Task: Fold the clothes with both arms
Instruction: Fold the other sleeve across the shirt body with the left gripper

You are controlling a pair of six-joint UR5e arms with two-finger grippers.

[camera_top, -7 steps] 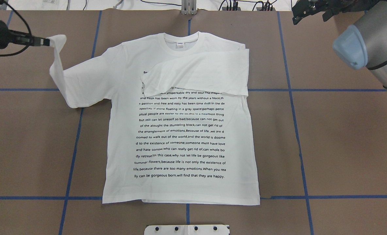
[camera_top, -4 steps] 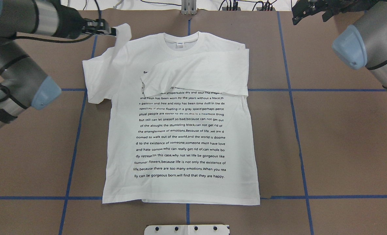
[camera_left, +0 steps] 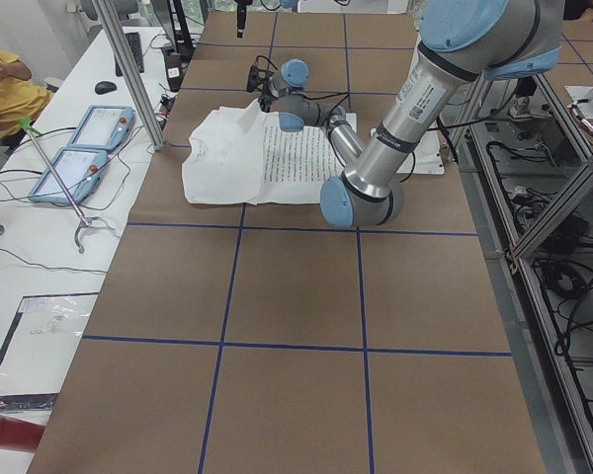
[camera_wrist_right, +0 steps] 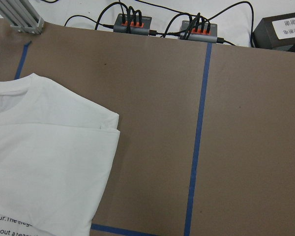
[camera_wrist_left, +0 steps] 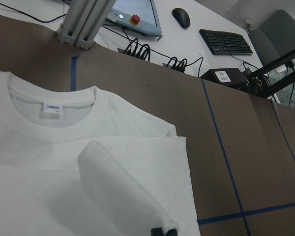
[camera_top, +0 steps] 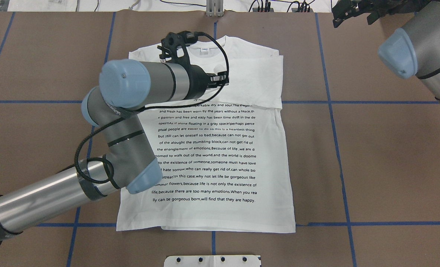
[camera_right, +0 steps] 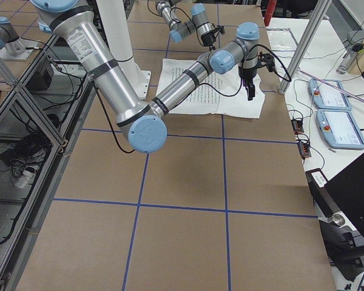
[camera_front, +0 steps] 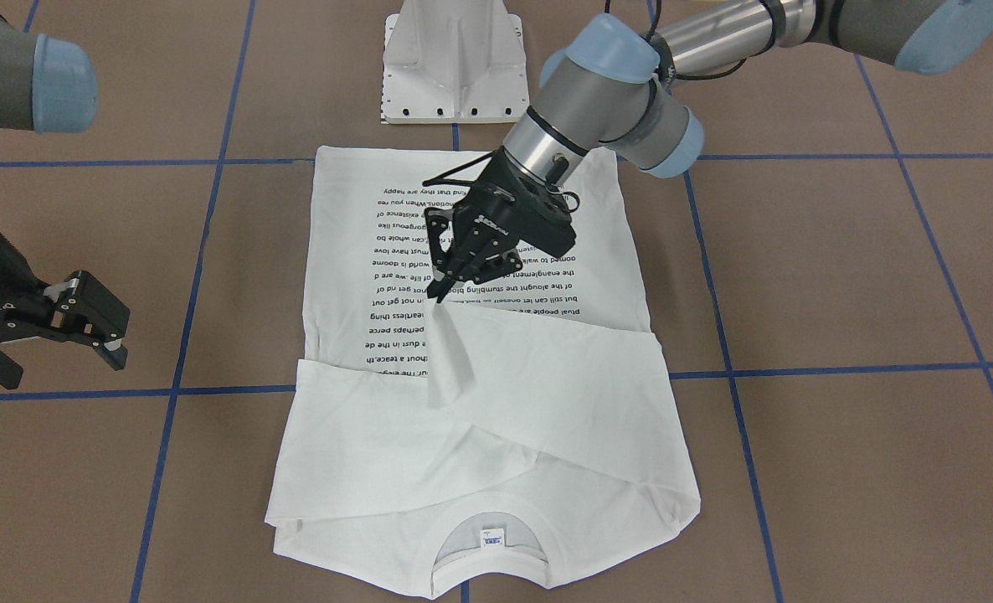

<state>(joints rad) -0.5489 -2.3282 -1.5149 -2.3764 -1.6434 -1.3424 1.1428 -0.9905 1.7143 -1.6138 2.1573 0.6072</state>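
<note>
Shows a white T-shirt (camera_top: pixel 220 167) spread flat in the middle of the brown counter (camera_top: pixel 390 167), front side up, round neck on the far side from the robot. Has rows of small black words (camera_top: pixel 205 148) down the front and a tiny label (camera_front: pixel 491 538) inside the neck. Has one sleeve (camera_top: pixel 249 81) folded flat across the chest.

Shows the left end effector (camera_front: pixel 439 295) pinched tight on the end of the other sleeve (camera_front: pixel 450 360), lifted over the chest with the cloth hanging down onto the shirt. Shows the right end effector (camera_front: pixel 59 367) off to the side over bare counter, fingers spread wide, holding nothing.

From above, hides the shirt's left shoulder under the big left arm (camera_top: pixel 138 85). Cuts off the right end effector at the top edge there. Covers the top lines of words with the sleeves. Leaves the label too small to read.
</note>
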